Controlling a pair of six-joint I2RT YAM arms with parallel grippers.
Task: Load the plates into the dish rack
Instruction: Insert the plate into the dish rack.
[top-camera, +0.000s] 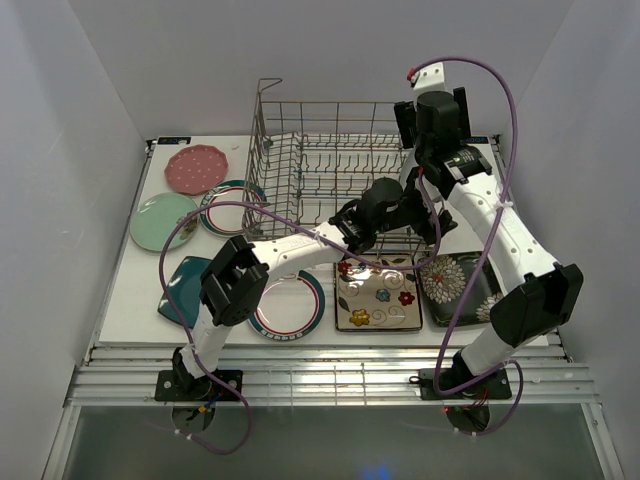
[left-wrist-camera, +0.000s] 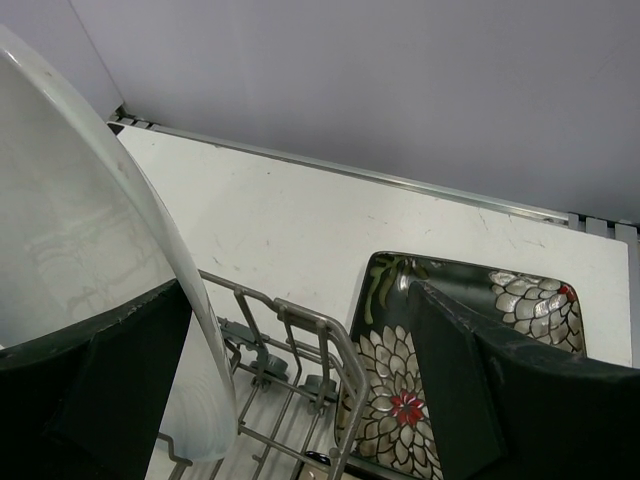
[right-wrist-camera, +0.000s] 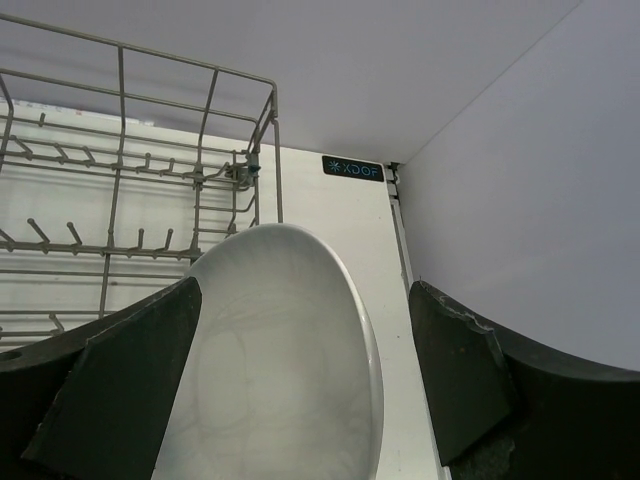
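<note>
My left pincer (left-wrist-camera: 300, 295): jaws wide apart, clamped on nothing. The white oval plate (left-wrist-camera: 90, 250) stands on edge just inside the left finger, over the dish rack (left-wrist-camera: 320, 325) corner. A floral square plate (left-wrist-camera: 400, 400) lies flat on the worktop (left-wrist-camera: 300, 220) below the right finger. My right pincer (right-wrist-camera: 305, 288): jaws apart too, the same plate between them, the rack beyond to the left.

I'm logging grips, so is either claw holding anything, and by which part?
No, neither is. The white oval plate stands within the spread right claw and at one side of the left claw, but no clamping shows.
</note>
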